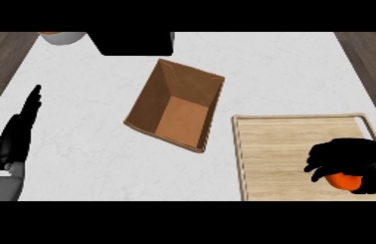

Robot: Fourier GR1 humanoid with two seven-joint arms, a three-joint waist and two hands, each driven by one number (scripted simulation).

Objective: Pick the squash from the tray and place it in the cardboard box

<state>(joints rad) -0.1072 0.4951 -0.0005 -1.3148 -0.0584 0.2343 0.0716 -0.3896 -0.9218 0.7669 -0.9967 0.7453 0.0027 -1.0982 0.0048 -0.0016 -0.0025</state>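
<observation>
— Where is the squash [346, 181] found?
— By the tray's [279, 153] right edge, wrapped from above by the right hand's [341, 156] curled fingers
— And beyond?
— The cardboard box [176, 106] is placed left of the tray; the left hand [18, 133] is seen straight-fingered at the worktop's [95, 153] left edge

Orange squash [345, 181] on wooden tray [294, 153]; open cardboard box [176, 106] left of it

Left hand [16, 136] at left edge, fingers [32, 102] straight; right hand [342, 155] low right, fingers curled.
</observation>
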